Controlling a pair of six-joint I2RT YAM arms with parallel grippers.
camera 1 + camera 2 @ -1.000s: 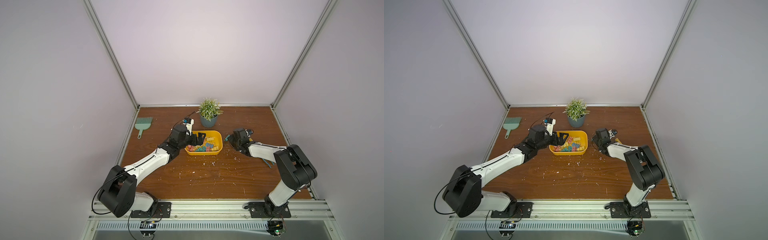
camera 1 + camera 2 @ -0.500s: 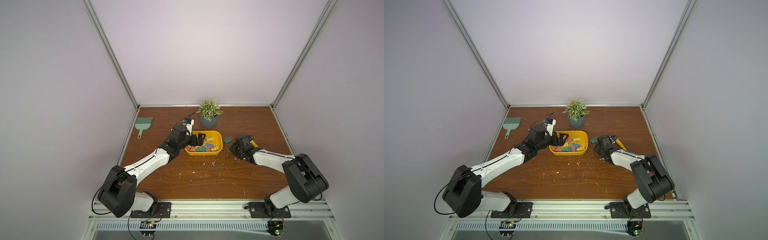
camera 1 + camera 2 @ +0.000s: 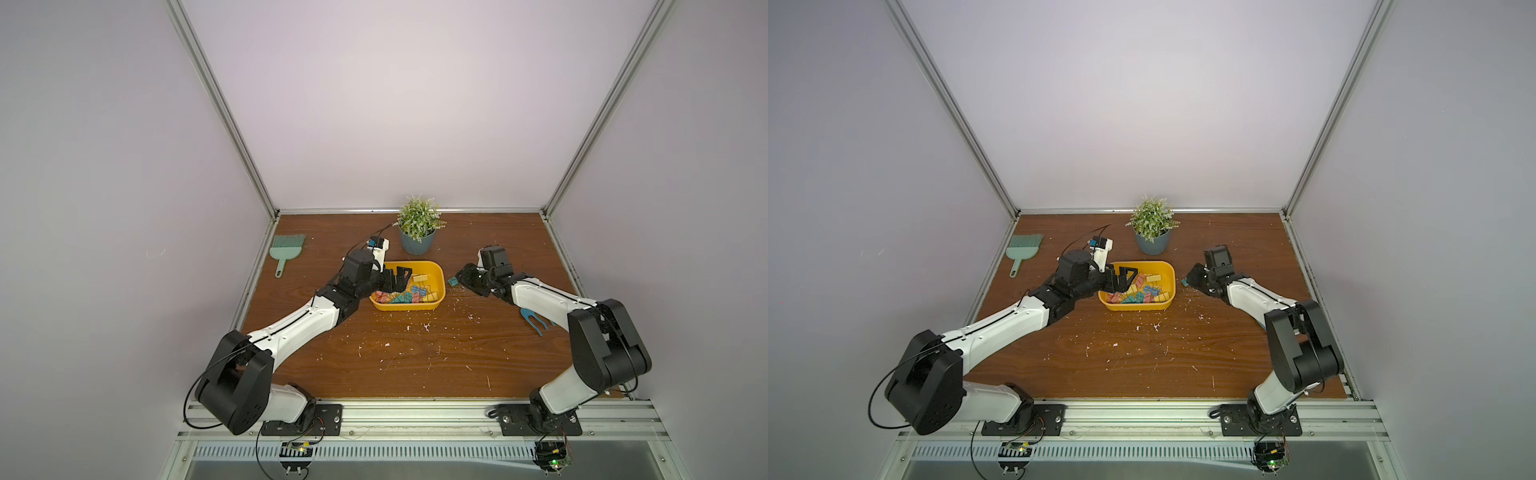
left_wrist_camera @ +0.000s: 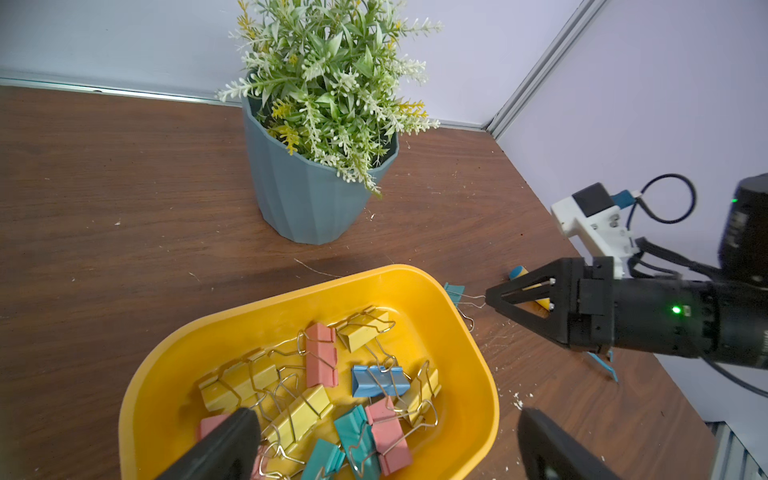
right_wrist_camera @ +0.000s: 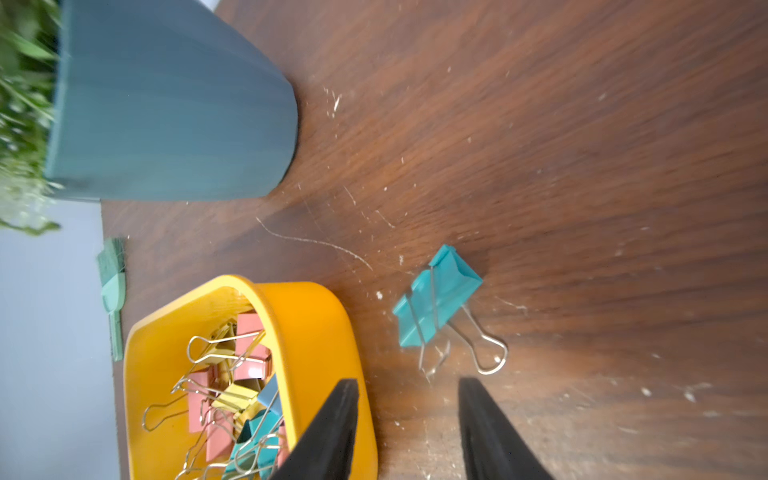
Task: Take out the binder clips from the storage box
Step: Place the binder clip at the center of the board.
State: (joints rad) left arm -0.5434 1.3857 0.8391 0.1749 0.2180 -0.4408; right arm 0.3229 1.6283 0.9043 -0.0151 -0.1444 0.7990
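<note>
The yellow storage box (image 3: 440,276) (image 3: 1171,274) sits mid-table, holding several pastel binder clips (image 3: 399,296) (image 3: 1138,293) (image 4: 320,353) (image 5: 249,353). My left gripper (image 3: 399,278) (image 3: 1127,278) (image 4: 386,419) hovers open over the box's left end. It holds nothing; one finger is above the clips, the other past the box's wall (image 4: 469,345). A teal binder clip (image 5: 436,299) (image 3: 453,281) (image 3: 1185,282) (image 4: 453,289) lies on the table right of the box. My right gripper (image 5: 408,381) (image 3: 459,279) (image 3: 1190,280) (image 4: 490,297) is open and empty, its tips just short of that clip's wire handles.
A grey-blue plant pot (image 3: 417,245) stands just behind the box. A green brush (image 3: 286,249) lies at the far left. A blue fork-shaped tool (image 3: 536,322) lies under my right arm. Its yellow handle with a blue end (image 4: 518,273) lies behind the right gripper. White crumbs dot the wood.
My right gripper went from shut to open and let the teal clip go onto the table right of the box. The left arm has barely moved.
</note>
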